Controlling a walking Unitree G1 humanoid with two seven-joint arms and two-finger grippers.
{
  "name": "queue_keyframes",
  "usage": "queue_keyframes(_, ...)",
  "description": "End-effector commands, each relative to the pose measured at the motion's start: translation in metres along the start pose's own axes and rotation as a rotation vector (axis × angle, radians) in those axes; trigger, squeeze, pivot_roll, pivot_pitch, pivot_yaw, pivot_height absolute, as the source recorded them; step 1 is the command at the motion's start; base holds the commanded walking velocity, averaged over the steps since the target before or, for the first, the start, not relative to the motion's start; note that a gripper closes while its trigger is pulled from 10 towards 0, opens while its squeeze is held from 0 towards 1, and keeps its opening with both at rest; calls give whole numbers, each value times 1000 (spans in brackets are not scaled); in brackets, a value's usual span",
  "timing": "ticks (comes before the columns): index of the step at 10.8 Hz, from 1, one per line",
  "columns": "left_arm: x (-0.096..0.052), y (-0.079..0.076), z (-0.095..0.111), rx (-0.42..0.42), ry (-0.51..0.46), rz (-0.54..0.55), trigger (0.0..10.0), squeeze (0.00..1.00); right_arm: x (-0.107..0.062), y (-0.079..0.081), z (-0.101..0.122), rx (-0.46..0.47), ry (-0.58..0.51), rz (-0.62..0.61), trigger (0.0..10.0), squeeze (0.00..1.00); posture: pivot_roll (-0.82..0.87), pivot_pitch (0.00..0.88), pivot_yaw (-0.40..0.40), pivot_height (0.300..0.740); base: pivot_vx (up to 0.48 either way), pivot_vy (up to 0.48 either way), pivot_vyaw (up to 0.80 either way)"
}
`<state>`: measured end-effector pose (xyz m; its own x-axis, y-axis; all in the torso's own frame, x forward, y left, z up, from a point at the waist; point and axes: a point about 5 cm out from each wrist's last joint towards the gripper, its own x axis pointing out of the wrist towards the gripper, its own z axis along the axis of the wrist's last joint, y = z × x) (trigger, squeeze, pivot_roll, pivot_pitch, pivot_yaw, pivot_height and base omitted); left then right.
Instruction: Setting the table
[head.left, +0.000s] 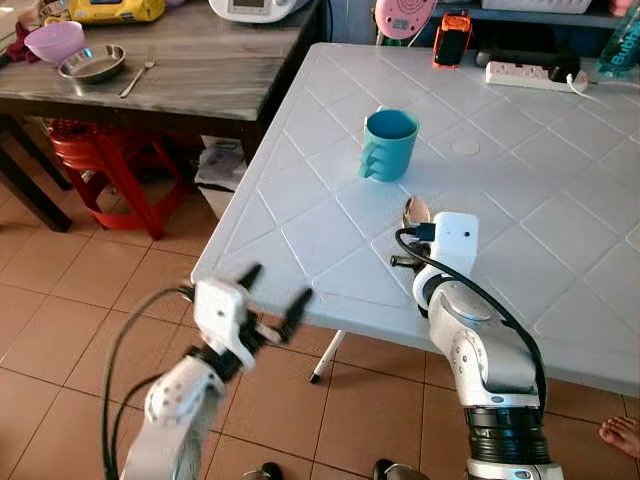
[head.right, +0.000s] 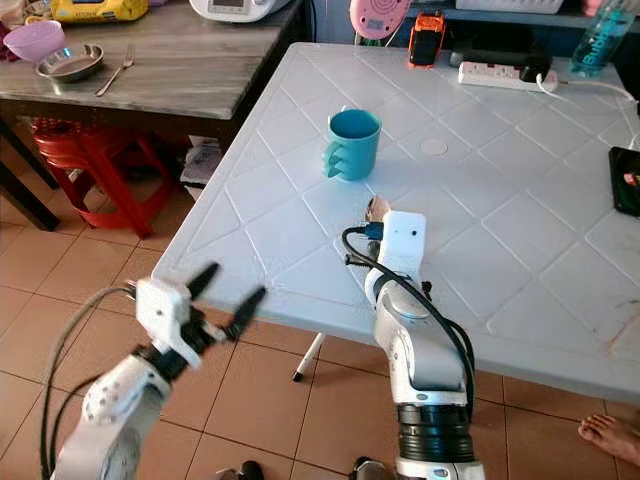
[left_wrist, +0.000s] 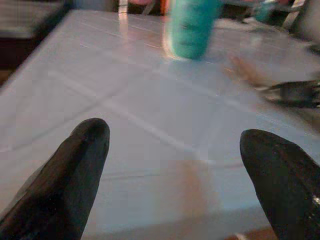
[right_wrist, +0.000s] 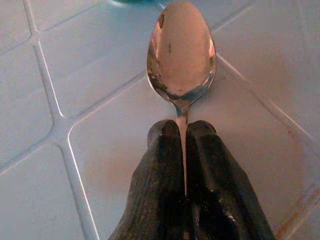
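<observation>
Silver arms, black cables, black-fingered claws

A pale blue-white plastic table (head.left: 330, 215) carries a raised diamond grid pattern. At its 12 o'clock stands a teal plastic mug (head.left: 388, 144). A shiny silver metal spoon (right_wrist: 181, 56) mirrors a pinkish tint. The right gripper (right_wrist: 182, 131) has black fingers; so does the left gripper (head.left: 270, 293), on a white housing. At 9 o'clock, terracotta floor tiles (head.left: 60, 300) and a red plastic stool (head.left: 110, 165).
</observation>
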<state>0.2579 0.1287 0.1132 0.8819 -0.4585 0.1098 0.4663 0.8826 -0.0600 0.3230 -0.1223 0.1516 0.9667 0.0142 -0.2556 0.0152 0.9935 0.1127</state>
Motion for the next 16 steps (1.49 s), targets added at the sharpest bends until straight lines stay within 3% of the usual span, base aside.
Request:
queue_keyframes(1,-1,11,-4,30,31,91,10000,0,-5,1,7,31,-58,25,9294,0,-52,198,64,740,0,0,0)
queue_keyframes(2,1,16,-5,51,45,163,10000,0,-8,0,20,22,-148,43,10000,0,-52,197,64,740,0,0,0)
queue_keyframes(3,2,18,-6,65,53,211,10000,0,-13,-5,31,36,-230,31,10000,0,-51,196,65,740,0,0,0)
queue_keyframes(5,5,17,-7,51,47,208,10000,0,-19,-13,36,27,-303,26,10000,0,-55,192,65,740,0,0,0)
queue_keyframes(7,10,14,-4,44,11,181,10000,0,-20,-21,28,54,-278,5,10000,0,-57,185,67,740,0,129,0)
queue_keyframes(11,13,14,-5,48,7,181,10000,0,-18,-22,27,55,-282,10,10000,0,-62,170,60,740,0,333,-406)
queue_keyframes(16,13,12,-8,39,-3,178,10000,0,-15,-19,27,60,-287,23,10000,0,-59,165,55,740,0,466,0)
